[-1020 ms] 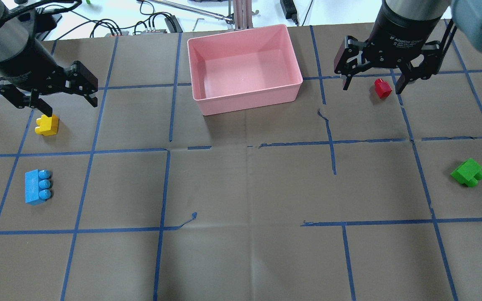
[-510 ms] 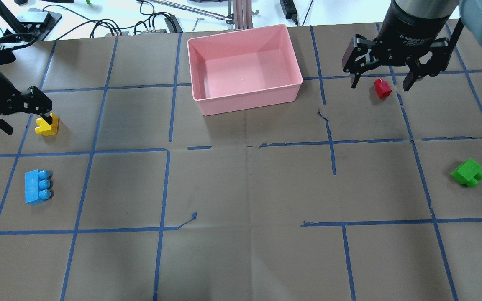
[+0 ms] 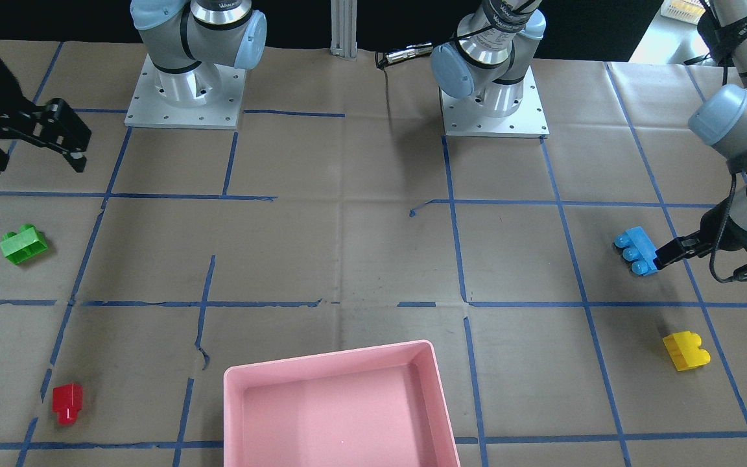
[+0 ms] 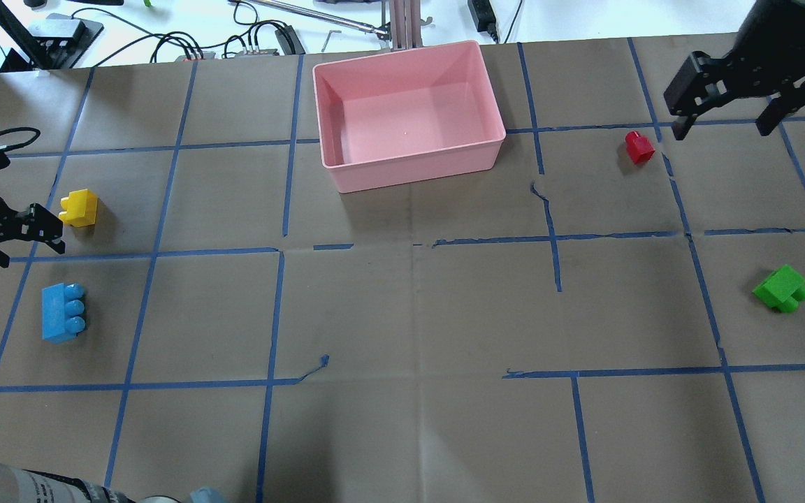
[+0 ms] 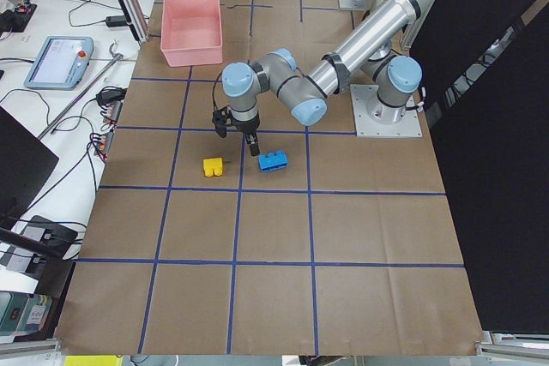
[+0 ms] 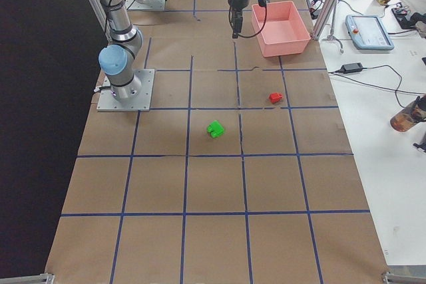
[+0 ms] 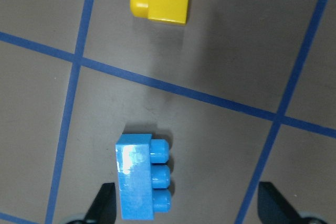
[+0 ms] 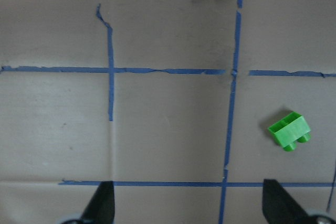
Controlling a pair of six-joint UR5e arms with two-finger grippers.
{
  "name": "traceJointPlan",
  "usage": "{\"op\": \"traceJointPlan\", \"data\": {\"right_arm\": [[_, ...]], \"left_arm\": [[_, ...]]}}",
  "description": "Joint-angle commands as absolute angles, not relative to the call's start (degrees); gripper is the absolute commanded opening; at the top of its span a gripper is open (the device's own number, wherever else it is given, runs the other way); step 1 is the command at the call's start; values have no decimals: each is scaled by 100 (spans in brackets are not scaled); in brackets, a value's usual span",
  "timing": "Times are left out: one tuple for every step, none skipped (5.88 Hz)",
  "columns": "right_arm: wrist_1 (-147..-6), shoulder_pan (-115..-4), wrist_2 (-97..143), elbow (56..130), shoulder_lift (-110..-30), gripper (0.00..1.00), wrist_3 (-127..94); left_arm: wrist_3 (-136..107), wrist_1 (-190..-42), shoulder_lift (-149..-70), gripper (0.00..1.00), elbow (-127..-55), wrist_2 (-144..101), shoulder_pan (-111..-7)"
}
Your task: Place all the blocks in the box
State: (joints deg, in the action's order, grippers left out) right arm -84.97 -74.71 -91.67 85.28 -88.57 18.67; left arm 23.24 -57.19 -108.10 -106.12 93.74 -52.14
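Four blocks [image 4: 79,208] [image 4: 60,314] [image 4: 639,147] [image 4: 782,288] (all different colours), one box [image 4: 416,171]

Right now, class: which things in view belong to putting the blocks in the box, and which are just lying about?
Job: pink box, yellow brick, light-blue brick, red brick, green brick.
Lying about: black cables, teach pendant, metal rod.
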Motion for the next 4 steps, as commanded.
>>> {"op": "traceJointPlan", "data": {"right_arm": [[-8481,-6386,-9158,8621,-8851,100,4093],[-8551,-5928,-9158,8779,-8851,100,5262],[-8578,-5463,-9141,9015,-8842,100,6309],[-8761,-5058,-9132,9279,-8816,100,6815]], "left_arm": [[2408,-5037,-11100,94,-10977,9334,-5159],[2426,-5054,-11248,96,-11091,9369,-5150],[2461,-5089,-11311,99,-11092,9421,-5142],[2470,-5150,-11285,99,-11153,9761,-5142]]}}
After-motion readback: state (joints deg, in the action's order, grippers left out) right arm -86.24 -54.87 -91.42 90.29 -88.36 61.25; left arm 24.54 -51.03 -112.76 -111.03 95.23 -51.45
